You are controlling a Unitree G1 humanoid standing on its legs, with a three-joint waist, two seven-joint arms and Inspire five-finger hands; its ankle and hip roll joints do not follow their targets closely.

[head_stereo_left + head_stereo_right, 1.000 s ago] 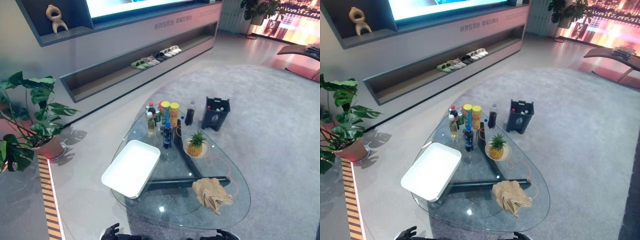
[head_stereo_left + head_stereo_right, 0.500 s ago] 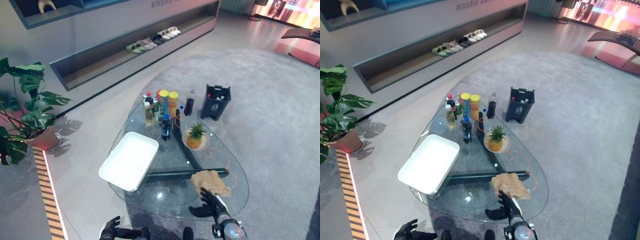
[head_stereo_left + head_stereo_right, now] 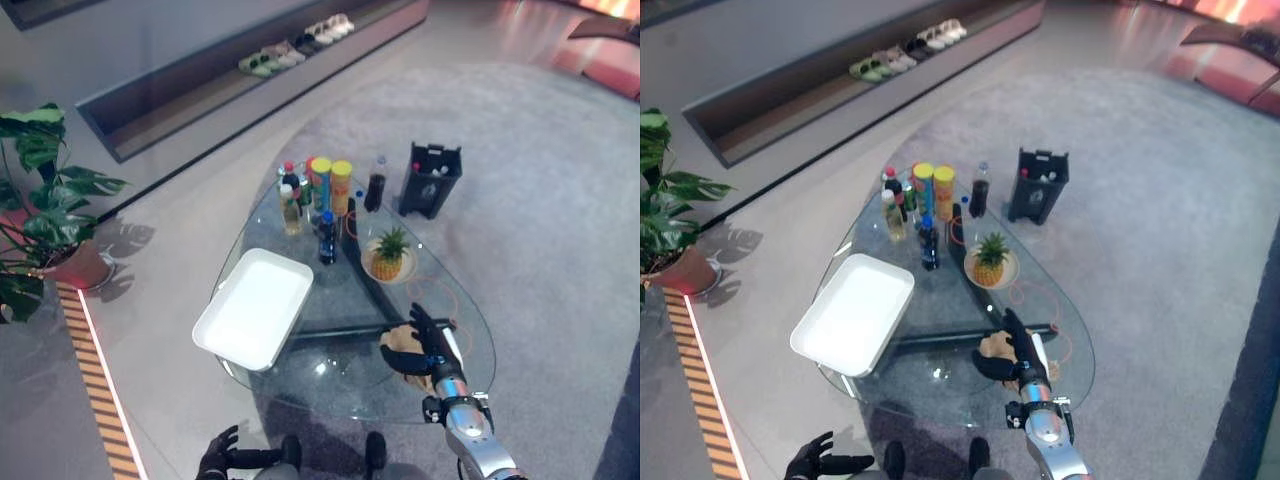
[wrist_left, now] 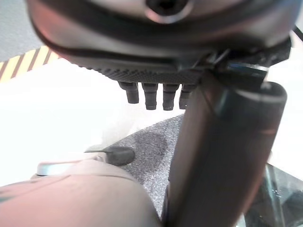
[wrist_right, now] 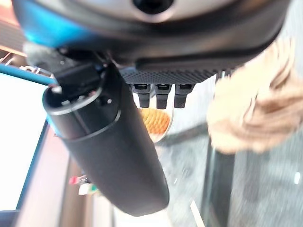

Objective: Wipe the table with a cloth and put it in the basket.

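Clear glossy glass tabletop point(image 3: 340, 385), soft crumpled tan cloth point(image 5: 255, 113) with matt weave, smooth white plastic basket point(image 3: 255, 308), rough grey pile carpet point(image 3: 540, 200), matt black plastic right hand point(image 3: 425, 335), glossy plastic bottles point(image 3: 327, 240).

A tan cloth point(image 3: 990, 345) is lying crumpled on the rounded, clear glass table point(image 3: 335, 388), close to its near right edge. The right hand point(image 3: 427, 342) is held high above the table, fingers straight. A white rectangular basket point(image 3: 255, 305) is sitting open side up on the table's left part, reaching its left edge, well apart from the cloth.
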